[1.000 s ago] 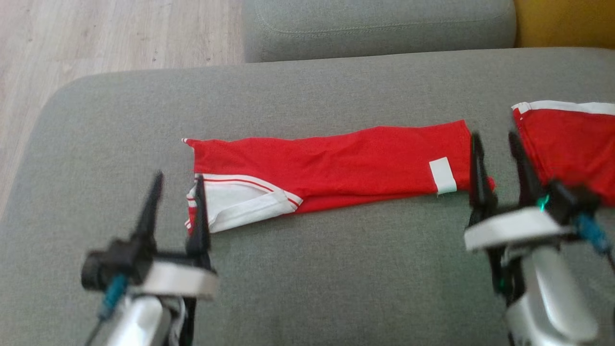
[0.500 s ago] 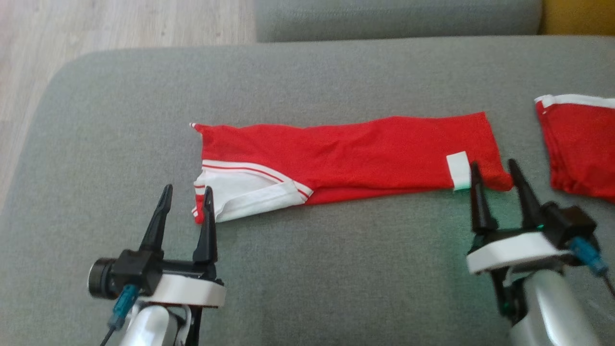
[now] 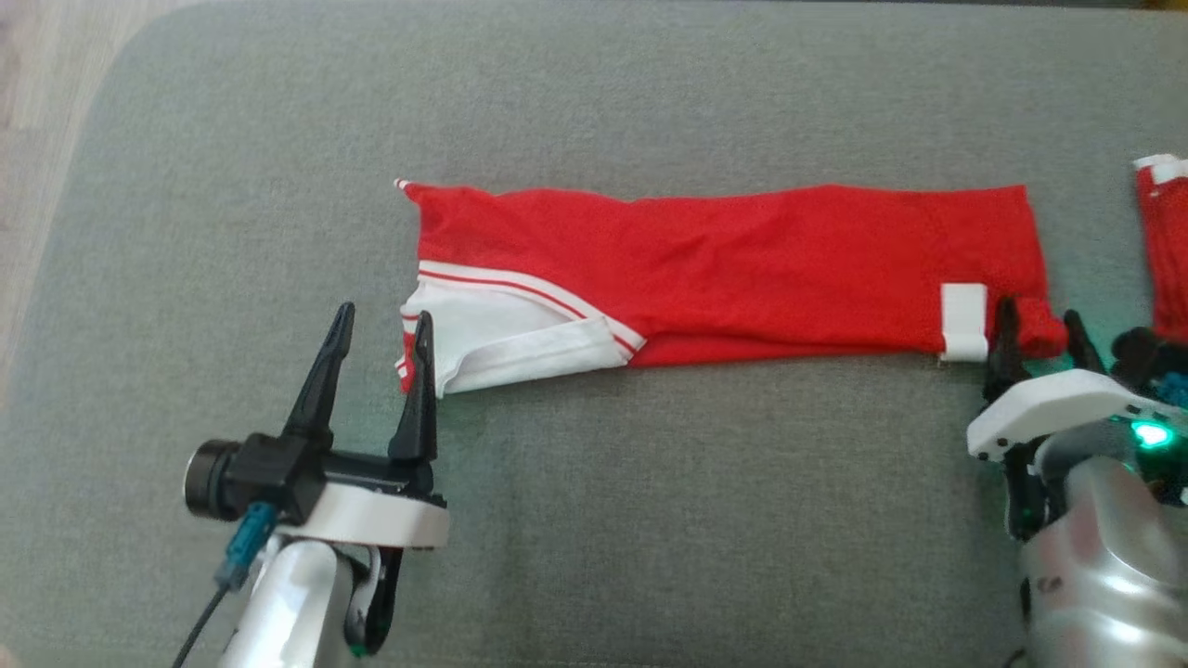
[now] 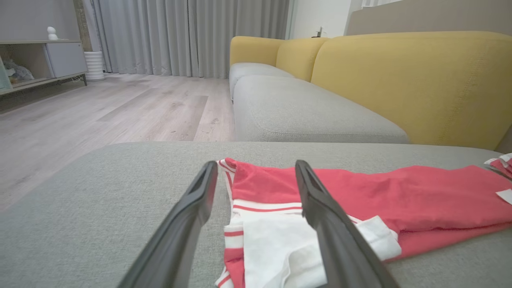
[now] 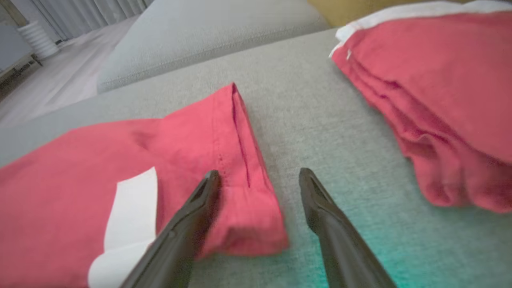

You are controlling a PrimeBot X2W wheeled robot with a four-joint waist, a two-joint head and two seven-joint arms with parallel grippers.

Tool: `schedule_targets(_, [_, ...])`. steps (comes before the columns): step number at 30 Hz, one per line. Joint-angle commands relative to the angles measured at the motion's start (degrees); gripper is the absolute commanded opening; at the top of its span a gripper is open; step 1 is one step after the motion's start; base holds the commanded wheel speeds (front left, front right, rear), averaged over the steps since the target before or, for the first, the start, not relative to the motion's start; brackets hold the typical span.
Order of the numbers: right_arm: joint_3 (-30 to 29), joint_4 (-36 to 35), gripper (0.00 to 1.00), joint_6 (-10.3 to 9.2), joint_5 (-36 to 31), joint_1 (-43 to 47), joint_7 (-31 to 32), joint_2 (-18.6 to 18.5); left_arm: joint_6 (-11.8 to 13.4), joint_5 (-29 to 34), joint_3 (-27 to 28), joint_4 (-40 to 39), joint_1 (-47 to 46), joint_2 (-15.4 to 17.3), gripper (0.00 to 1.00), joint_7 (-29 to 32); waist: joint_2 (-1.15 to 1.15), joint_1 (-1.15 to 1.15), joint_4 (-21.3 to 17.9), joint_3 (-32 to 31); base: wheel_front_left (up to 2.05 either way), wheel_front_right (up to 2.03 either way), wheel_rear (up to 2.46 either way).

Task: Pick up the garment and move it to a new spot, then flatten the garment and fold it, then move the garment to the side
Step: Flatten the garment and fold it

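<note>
Counted two red garments: one long folded garment (image 3: 724,269) across the middle, one stacked garment (image 3: 1168,260) at the right edge. Noted two grippers, left gripper (image 3: 385,313) and right gripper (image 3: 1039,309), two dark fingers (image 3: 320,390) apiece, four in all; one white label (image 3: 963,320) on the long piece. Tallied in the left wrist view three grey seat cushions, near cushion (image 4: 80,192), middle cushion (image 4: 304,116) and far cushion (image 4: 256,70), plus three yellow back cushions (image 4: 420,80), one cabinet (image 4: 60,58) and one white ribbed tub (image 4: 95,65).

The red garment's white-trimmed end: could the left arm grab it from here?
Probably yes. The left end effector is open right at that end of the red garment, partly over the white trim; nothing on the grey cushion blocks it.
</note>
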Motion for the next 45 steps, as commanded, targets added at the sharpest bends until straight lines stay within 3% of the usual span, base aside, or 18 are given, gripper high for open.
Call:
schedule_targets(1, [1.2, -0.1, 1.0, -0.05, -0.7, -2.2, -0.7, -0.1, -0.2, 0.5, 2.5, -1.4, -2.5, 0.3, 1.0, -0.3, 0.0, -0.01, 0.5, 0.6, 0.0, 0.0, 0.0])
schedule_targets(5, [0.4, 6.4, 1.0, -0.05, -3.0, -4.2, -0.8, -0.1, -0.9, 1.1, 3.2, -1.1, -3.1, -0.2, 1.0, -0.3, 0.0, -0.01, 0.8, 1.0, 0.0, 0.0, 0.0])
schedule_targets(6, [0.6, 8.1, 0.8, -0.05, -3.1, -4.6, -0.7, -0.1, -1.1, 1.4, 3.3, -1.0, -3.3, -0.3, 1.0, -0.3, 0.0, -0.01, 0.9, 1.1, 0.0, 0.0, 0.0])
schedule_targets(7, [0.7, 9.4, 0.0, -0.05, -3.1, -5.1, -0.9, -0.1, -1.3, 1.6, 3.3, -0.9, -3.6, -0.3, 1.0, -0.3, 0.0, -0.01, 0.9, 1.1, 0.0, 0.0, 0.0])
schedule_targets(14, [-3.2, 11.0, 0.0, -0.05, -7.5, -7.0, -4.7, -0.1, -1.8, 2.6, 5.3, -0.9, -4.1, -0.3, 1.0, -0.3, 0.0, -0.01, -0.9, -0.5, 0.0, 0.0, 0.0])
schedule_targets(23, [-14.7, 1.3, 0.0, -0.05, -17.4, -5.6, -2.9, -3.5, -2.4, 2.8, 5.8, -0.7, -2.3, -1.1, 1.0, -0.3, 0.0, -0.01, -2.2, -4.1, 0.0, 0.0, 0.0])
schedule_targets(28, [-15.1, -1.9, 0.0, -0.05, -16.3, -6.4, -0.6, -2.7, -2.5, 2.8, 5.8, -0.5, -1.5, -1.4, 1.0, -0.3, 0.0, -0.01, -1.7, -6.2, 0.0, 0.0, 0.0])
schedule_targets(34, [-8.3, -4.2, 0.0, -0.05, -11.4, -7.6, 0.9, -0.6, -2.5, 2.9, 6.0, -0.2, -0.4, -1.6, 1.0, -0.3, 0.0, -0.01, -1.3, -8.1, 0.0, 0.0, 0.0])
schedule_targets(36, [-3.6, -4.8, 0.0, -0.05, -7.4, -7.8, 1.6, -0.3, -2.6, 3.0, 5.9, -0.1, 0.0, -1.7, 1.0, -0.3, 0.0, -0.01, -1.0, -8.9, 0.0, 0.0, 0.0])
schedule_targets(41, [14.7, -7.7, 0.0, -0.05, 9.3, -6.9, 2.9, -0.2, -2.9, 3.1, 5.2, 0.0, 0.1, -1.8, 1.0, -0.3, 0.0, -0.01, 0.4, -10.0, 0.0, 0.0, 0.0])
schedule_targets(45, [26.5, -13.1, 0.0, -0.05, 17.7, -5.2, 4.0, -0.2, -3.0, 3.2, 4.9, -0.2, -0.2, -1.9, 1.0, -0.3, 0.0, -0.01, 1.8, -9.5, 0.0, 0.0, 0.0])
